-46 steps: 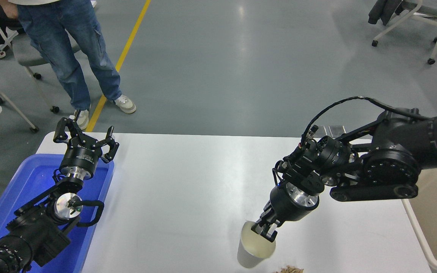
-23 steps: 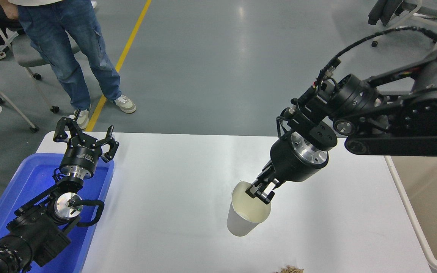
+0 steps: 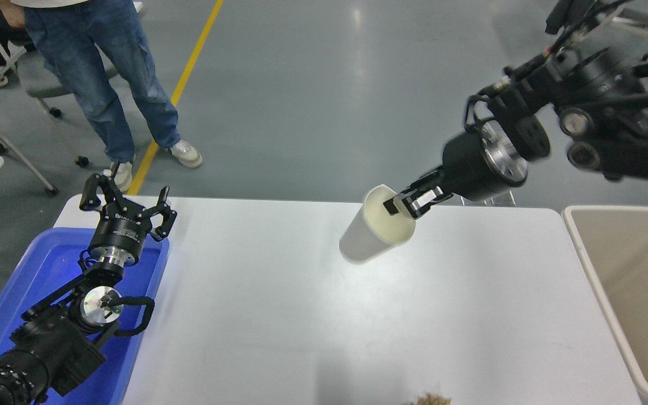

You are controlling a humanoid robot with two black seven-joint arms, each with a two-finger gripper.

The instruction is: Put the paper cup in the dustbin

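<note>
Held aloft over the far middle of the white table (image 3: 279, 315): the paper cup (image 3: 366, 239), tilted hard, mouth turned up toward the right, base pointing down and left, clear of the tabletop. Pinched at the rim by the right gripper (image 3: 411, 203), jaws closed almost together on the thin wall, one finger inside the mouth and one outside. Grasp and lift apparently done; carry to the dustbin (image 3: 594, 281) and release not yet done, the bin standing well apart past the table's right edge. Probably around halfway. Cup: plain off-white paper, matte, tapered, cream inside, light and easily crushed by the look of it. Dustbin: beige plastic, rectangular, smooth walls, rounded rim, nothing visible in the part of the interior shown. Tabletop: smooth, faintly glossy, rounded corners. Small tan crumb pile (image 3: 428, 400) at the near edge, rough and flaky. Blue plastic tray (image 3: 14, 298) at the left, glossy, with the left gripper (image 3: 127, 209) parked above it, fingers spread wide and holding nothing. Beyond the table, grey polished floor with a yellow line (image 3: 180, 93) and a person's legs in blue jeans (image 3: 104, 73).
</note>
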